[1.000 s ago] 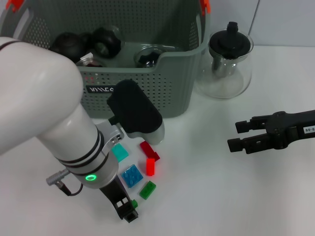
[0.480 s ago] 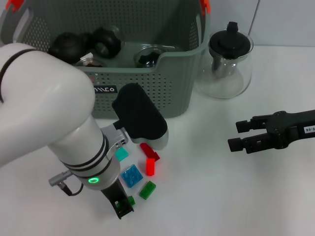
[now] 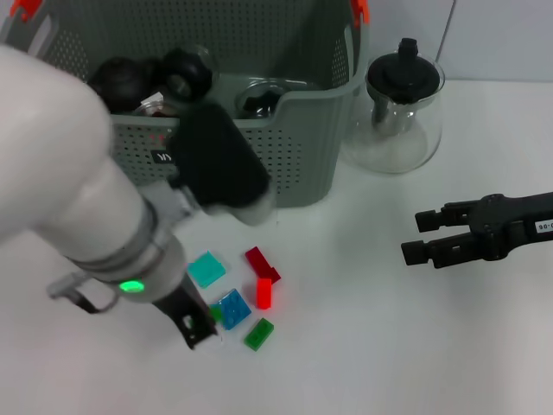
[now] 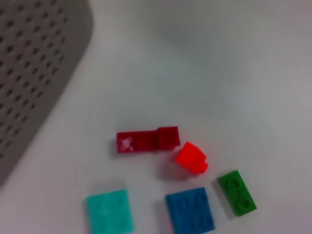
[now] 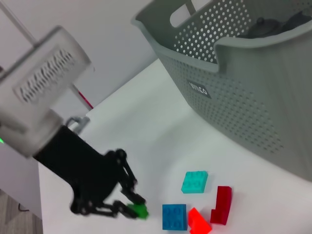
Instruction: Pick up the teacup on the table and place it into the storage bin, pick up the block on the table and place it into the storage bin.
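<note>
White letters on a small black label on the bin wall, below its rim notch; too small to make out for certain.

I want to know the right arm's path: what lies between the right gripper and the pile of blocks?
Nothing: in the head view only bare white table separates the right gripper from the bright red block.

A clear glass teapot with a black lid is standing in the upper right of the head view, on a white table. Dark round items are lying in the upper left.
</note>
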You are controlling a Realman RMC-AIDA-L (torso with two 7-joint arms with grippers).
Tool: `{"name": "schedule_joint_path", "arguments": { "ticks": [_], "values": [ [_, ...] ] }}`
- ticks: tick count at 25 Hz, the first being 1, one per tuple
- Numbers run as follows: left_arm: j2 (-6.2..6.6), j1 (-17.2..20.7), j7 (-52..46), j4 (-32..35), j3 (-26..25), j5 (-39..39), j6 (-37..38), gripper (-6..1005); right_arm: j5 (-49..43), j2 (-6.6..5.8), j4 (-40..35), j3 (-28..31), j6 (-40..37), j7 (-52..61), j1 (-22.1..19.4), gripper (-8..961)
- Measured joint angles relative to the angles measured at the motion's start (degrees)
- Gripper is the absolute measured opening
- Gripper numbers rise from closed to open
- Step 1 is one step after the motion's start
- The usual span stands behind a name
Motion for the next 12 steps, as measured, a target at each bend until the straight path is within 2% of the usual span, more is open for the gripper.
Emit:
{"name": "schedule_joint_path", "arguments": {
  "ticks": [1, 6, 9, 12],
  "values": [
    [0.04, 0.35, 0.73, 1.57, -1.62, 0.06, 1.37, 151, 0.00, -0.03, 0.00, 0.12, -0.08, 0.00, 0.00, 946],
    [0.34, 0.97, 5.65, 14.83, -16.32, -2.57, 9.24, 151, 0.00, -0.08, 0.00, 0.42, -0.19, -0.04, -0.06, 946],
    [0.54, -1.62, 8.53, 21.14, -27.31, -6.92, 11.27, 151, 0.00, -0.08, 0.00, 0.41, -0.17, -0.05, -0.02, 946],
    [0.81, -6.56, 11.16, 21.69, -35.87, -8.70, 10.25, 150, 0.00, -0.15, 0.00, 0.44, -0.20, 0.07, 0.35, 946]
  ]
}}
